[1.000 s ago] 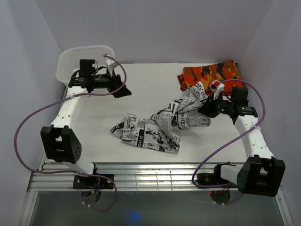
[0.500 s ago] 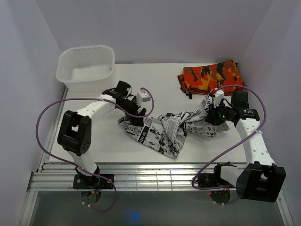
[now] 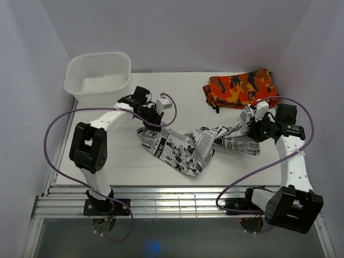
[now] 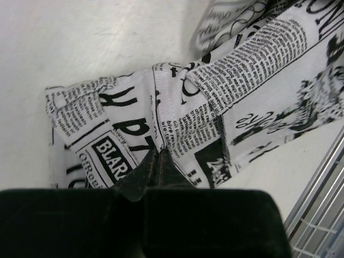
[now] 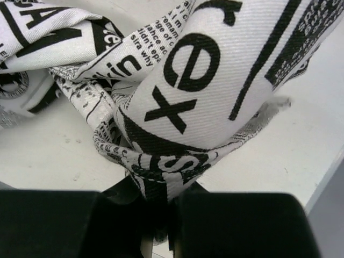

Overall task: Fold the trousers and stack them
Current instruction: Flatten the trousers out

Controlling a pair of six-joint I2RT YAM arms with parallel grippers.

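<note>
I am closing my left pincer right down on the trousers, and its two dark fingers are meeting on a stitched seam at the garment's left end, so a thin fold of the newspaper-print cloth is sitting pinched between them. My right pincer is clamping the other end, with its jaws all but together around a thick bunched knot of the same printed fabric, which is bulging up and over my fingers in a big roll showing large black letters. The trousers are lying crumpled across the middle of the white table, stretching in a loose, twisted band from my left grip to my right grip. The widest, flattest part is sagging toward the near edge, and the right end is lifting off the surface where I am holding it. Beyond my right grip, toward the far right corner, an orange, red and black camouflage garment is lying folded, close to the raised end of the trousers but apart from it. A white plastic basin is sitting at the far left corner, well away from the trousers. Purple cables are looping out from both of my arms.
</note>
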